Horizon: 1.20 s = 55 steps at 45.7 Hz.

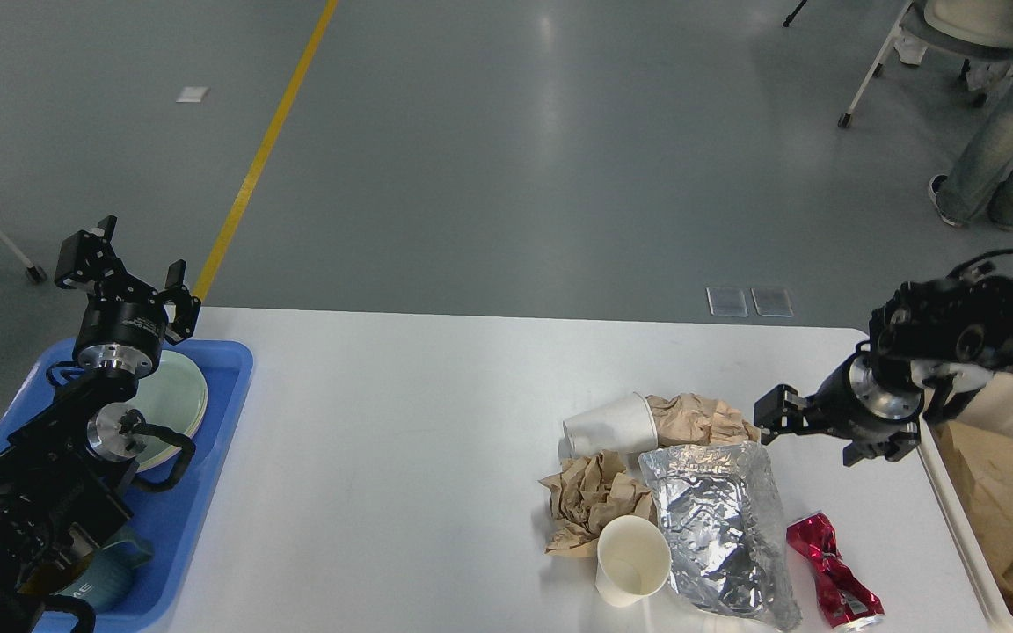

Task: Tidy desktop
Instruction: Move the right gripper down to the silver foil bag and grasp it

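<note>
**Litter on the right of the table, both arms held clear of it**

The desktop (pixel 401 457) fills the lower part of the view, a wide white slab with most of its surface bare. At its left edge sits a blue tray (pixel 207 492) carrying a pale green plate (pixel 174 397) and a teal mug (pixel 106 576). Off the right edge stands a cream bin (pixel 964 527) with brown paper bags (pixel 999 501) inside.

The rubbish is gathered at the right-centre. The biggest piece is a crumpled foil container (pixel 717 527). Touching its left side lie a wad of brown paper (pixel 590 501) and an upright paper cup (pixel 632 558). Behind them a second paper cup (pixel 612 425) lies on its side, against another crumpled brown paper (pixel 700 419). A crushed red can (pixel 834 571) lies just beside the foil, on its right.

The left gripper (pixel 133 272) is raised above the tray's far end, fingers spread and holding nothing. The right gripper (pixel 779 413) hovers by the far brown paper; its fingers are spread open.
</note>
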{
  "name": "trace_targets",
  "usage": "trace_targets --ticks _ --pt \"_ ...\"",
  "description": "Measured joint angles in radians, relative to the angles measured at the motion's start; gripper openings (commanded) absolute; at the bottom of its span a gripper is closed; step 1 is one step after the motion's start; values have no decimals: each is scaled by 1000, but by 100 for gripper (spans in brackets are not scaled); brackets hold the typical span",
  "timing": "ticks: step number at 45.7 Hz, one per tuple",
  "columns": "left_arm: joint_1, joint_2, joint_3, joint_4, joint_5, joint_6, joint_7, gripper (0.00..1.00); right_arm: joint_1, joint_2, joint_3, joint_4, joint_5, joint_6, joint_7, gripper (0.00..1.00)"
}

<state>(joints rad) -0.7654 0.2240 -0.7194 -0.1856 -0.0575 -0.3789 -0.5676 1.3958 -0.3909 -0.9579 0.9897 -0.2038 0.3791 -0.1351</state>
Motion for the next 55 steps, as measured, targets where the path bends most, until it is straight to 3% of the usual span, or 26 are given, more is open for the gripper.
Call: trace_targets --ticks 7,29,33,38,42,47,52,55 --pt "0 0 0 0 0 0 0 96 -104 32 -1 -34 0 -114 0 99" --pt "0 0 0 0 1 0 0 96 -103 81 7 -41 0 -150 4 96" --pt "0 0 0 0 0 0 0 96 -103 87 7 -39 0 -150 4 84" --pt "0 0 0 0 0 0 0 96 -113 100 8 -39 0 -152 4 60" --pt "0 0 0 0 1 0 0 96 -124 114 8 -38 0 -162 4 46" --pt "0 0 0 0 0 0 0 96 -141 122 8 -38 -3 -169 3 43" --pt "0 0 0 0 0 0 0 96 -145 124 8 -38 -17 -171 3 7" --pt "0 0 0 0 0 0 0 96 -147 124 8 -37 -20 -171 3 0"
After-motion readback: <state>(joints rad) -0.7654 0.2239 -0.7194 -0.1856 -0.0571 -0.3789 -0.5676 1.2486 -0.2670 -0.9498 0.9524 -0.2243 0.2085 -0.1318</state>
